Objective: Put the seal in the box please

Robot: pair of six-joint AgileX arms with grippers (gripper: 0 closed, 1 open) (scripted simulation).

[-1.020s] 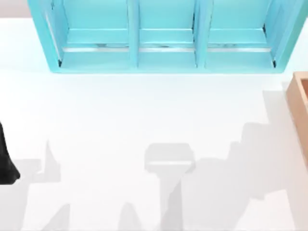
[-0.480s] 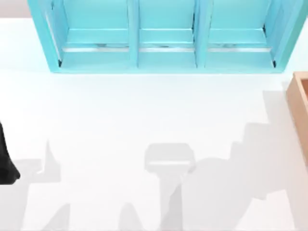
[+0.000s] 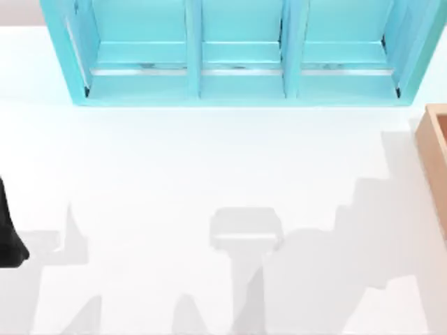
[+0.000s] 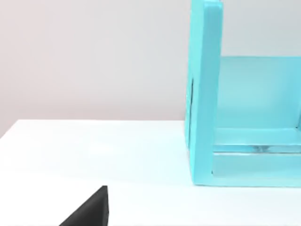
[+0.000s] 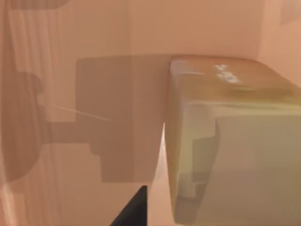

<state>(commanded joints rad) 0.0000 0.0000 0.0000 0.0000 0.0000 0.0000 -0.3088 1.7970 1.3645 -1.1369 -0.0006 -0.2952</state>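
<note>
My right wrist view: seal (image 5: 230, 141) close to lens, orange-tan inside of box (image 5: 117, 56) all round it, so I judge seal is down in box, release stage. Right gripper: one dark fingertip (image 5: 134, 209) near seal; whether clamped or apart, cannot tell.

Top view: box (image 3: 434, 150) at table's right edge, below turquoise shelf (image 3: 241, 52). Left arm (image 3: 8, 234) parked at left edge; its fingers, cannot tell.

Writing: faint whitish marks on seal face, unreadable. No brands.

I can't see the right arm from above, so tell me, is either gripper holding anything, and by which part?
It cannot be told. The right wrist view shows the seal close up against the box's orange-tan inside, but no fingers are seen gripping it.
</note>
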